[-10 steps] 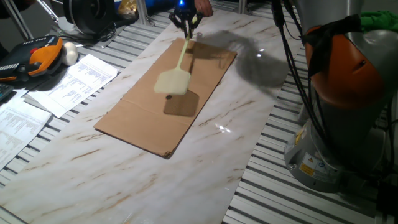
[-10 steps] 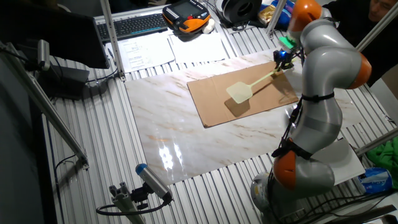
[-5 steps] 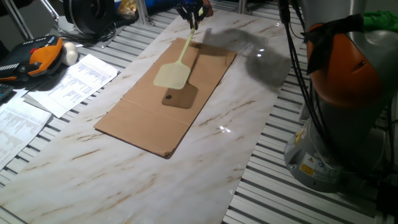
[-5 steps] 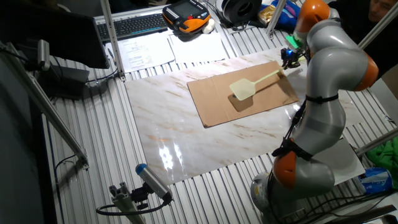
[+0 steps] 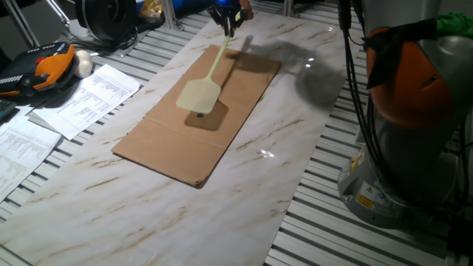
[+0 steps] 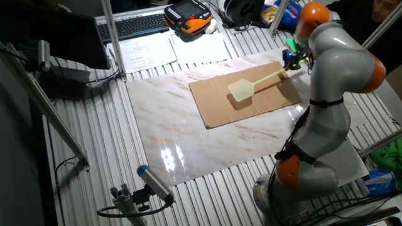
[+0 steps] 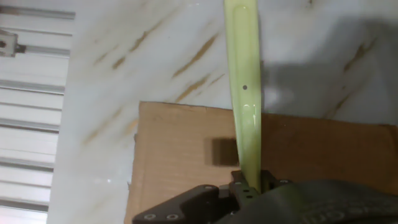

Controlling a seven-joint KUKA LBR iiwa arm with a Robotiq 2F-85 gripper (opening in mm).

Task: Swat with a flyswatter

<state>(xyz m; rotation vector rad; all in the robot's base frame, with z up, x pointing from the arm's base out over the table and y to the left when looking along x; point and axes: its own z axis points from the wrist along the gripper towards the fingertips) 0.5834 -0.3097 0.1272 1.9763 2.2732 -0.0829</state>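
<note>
1. Your gripper (image 5: pixel 226 16) sits at the far edge of the marble table (image 5: pixel 295 155), fingers pinched partway along the flyswatter (image 5: pixel 201 92) handle. The hand view shows the handle (image 7: pixel 244 93) running straight out of the jaws, so the grip looks solid.

2. The flyswatter reaches out over the flat cardboard sheet (image 5: pixel 159 140). Its mesh head (image 6: pixel 240 91) is above the middle of the sheet with a shadow right under it. It's low, but it's not touching the cardboard, just hovering.

3. There's a small dark spot on the cardboard at the near edge of the head (image 5: pixel 201 114). That could be your target, but it's too small to say what it is.

4. My read: you're mid-swat, with the head hovering clear of the cardboard.

5. For the next move, tip the wrist so the head lands flat on the cardboard, then lift for another go. Keep the pinch tight, because a long thin handle can twist in the fingers on impact.

6. Papers (image 5: pixel 81 96) and an orange-and-black controller (image 5: pixel 44 66) sit off to the side, well clear of the swing.
</note>
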